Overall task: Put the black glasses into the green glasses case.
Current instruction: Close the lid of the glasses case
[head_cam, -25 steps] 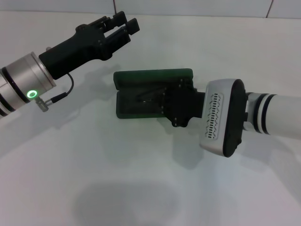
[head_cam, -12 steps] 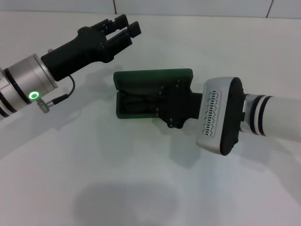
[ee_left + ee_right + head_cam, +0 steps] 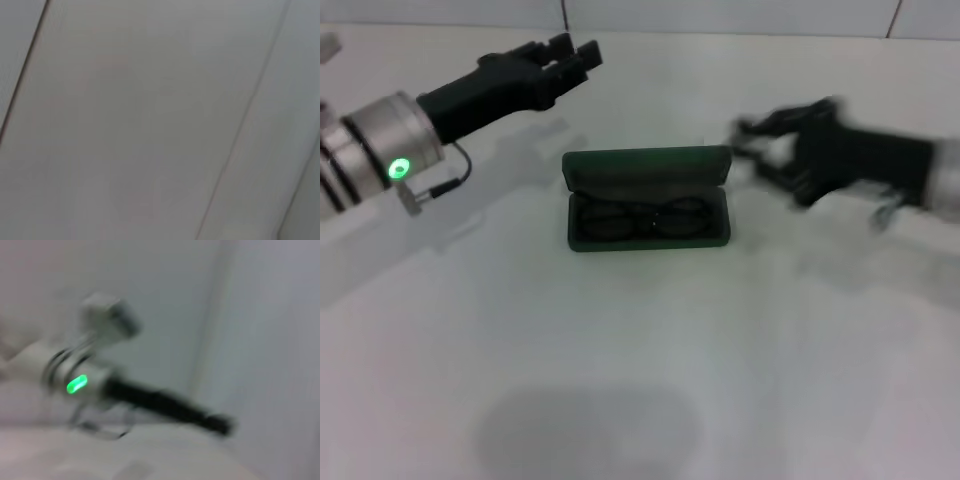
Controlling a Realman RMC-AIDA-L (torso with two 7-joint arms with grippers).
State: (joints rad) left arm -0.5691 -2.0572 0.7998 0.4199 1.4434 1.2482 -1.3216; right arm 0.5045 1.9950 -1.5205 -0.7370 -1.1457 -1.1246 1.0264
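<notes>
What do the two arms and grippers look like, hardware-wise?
The left gripper is chunky matte black on a silver cylindrical wrist with black bands, a lit green ring and a thin black cable. The right gripper is also black, too blurred for detail.

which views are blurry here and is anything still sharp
Head view: the right pincer is streaked with motion blur, while the green glasses case, the black glasses lying in it and the left pincer read fairly clearly. Right wrist view: smeared throughout. Left wrist view: only a soft grey surface crossed by slanting dark lines.
</notes>
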